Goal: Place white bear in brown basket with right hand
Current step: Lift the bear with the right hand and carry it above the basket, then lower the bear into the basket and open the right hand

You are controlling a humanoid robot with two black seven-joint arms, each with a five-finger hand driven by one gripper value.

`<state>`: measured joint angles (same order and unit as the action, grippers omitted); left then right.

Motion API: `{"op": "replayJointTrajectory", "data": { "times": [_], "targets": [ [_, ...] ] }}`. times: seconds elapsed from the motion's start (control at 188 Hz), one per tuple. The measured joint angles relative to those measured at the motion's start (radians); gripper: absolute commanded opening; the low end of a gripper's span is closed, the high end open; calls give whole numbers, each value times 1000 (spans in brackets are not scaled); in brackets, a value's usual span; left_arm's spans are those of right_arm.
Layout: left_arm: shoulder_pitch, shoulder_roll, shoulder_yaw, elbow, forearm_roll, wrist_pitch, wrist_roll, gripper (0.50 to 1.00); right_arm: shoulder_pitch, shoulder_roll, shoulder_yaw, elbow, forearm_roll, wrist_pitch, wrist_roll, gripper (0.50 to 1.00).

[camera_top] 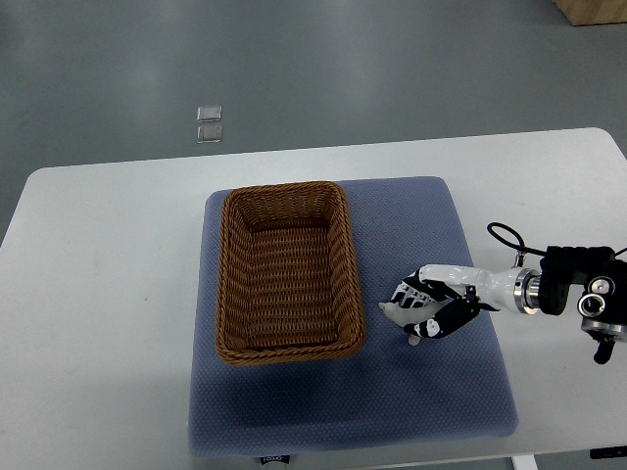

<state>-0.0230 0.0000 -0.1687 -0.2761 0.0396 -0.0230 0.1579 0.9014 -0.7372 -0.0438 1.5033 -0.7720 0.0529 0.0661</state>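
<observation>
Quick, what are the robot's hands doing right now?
Left hand: not in view.
Right hand: fingers curled on the blue mat beside the brown basket, seemingly around something white; whether it's the bear can't be told.

A white table [108, 255] stands on grey floor [294, 69]. Beyond the table's far edge, two small clear squares [209, 123]; a wooden box corner [593, 10] far right.

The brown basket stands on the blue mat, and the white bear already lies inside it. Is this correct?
Not quite. The brown basket does stand on the blue mat, but the top view shows it empty. The white bear is outside it, on the mat to the right of the basket, with the right hand closed around it.
</observation>
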Motion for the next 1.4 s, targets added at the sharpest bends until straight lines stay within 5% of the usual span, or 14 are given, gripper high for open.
{"op": "replayJointTrajectory", "data": {
  "times": [0.197, 0.57, 0.879, 1.022, 1.401],
  "targets": [
    [0, 0, 0, 0, 0, 0, 0, 1000, 48, -35, 56, -2, 1, 27, 2, 500],
    [0, 0, 0, -1, 0, 0, 0, 1000, 403, -218, 113, 0, 78, 256, -57, 500],
    [0, 0, 0, -2, 0, 0, 0, 1000, 467, -210, 110, -4, 110, 262, -83, 500],
    [0, 0, 0, -2, 0, 0, 0, 1000, 490, -82, 105, -78, 119, 227, -83, 500],
    [0, 0, 0, 1, -2, 0, -1, 1000, 484, 493, 33, -471, 119, 155, -79, 500]
  ]
}}
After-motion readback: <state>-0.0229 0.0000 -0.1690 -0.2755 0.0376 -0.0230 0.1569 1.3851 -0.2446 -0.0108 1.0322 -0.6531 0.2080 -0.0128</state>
